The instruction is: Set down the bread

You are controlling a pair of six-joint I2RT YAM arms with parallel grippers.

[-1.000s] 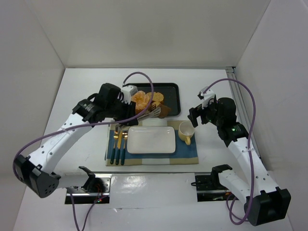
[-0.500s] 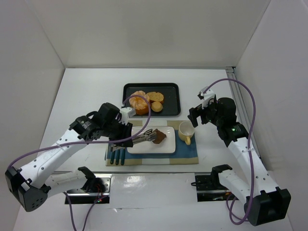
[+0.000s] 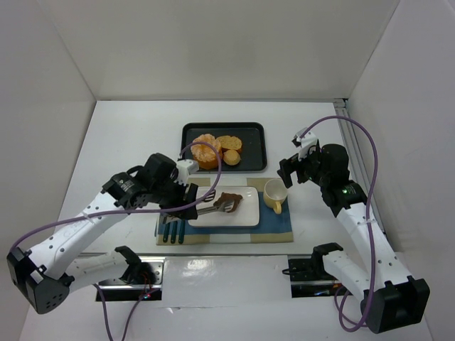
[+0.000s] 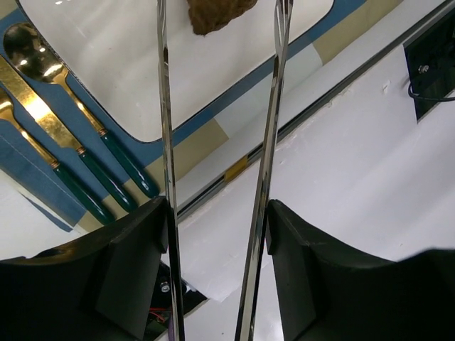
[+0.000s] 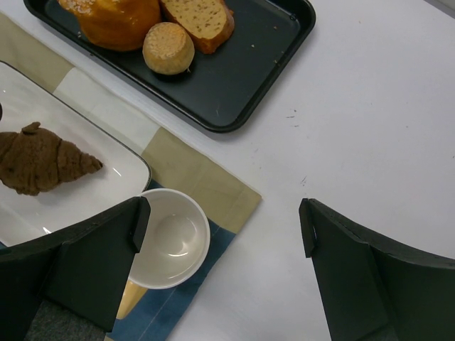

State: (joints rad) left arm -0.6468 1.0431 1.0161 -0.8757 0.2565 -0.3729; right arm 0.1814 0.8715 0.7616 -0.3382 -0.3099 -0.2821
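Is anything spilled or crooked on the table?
No, nothing stands out. The bread lies flat on the white plate, the cup stands upright beside it, the cutlery is lined up, and the other pastries sit inside the black tray.

I am finding no text, label, brand, number or sign that can be read in any of the views.

Left claw (image 4: pixel 217 213) reaches inward; right claw (image 5: pixel 224 213) hangs spread wide.
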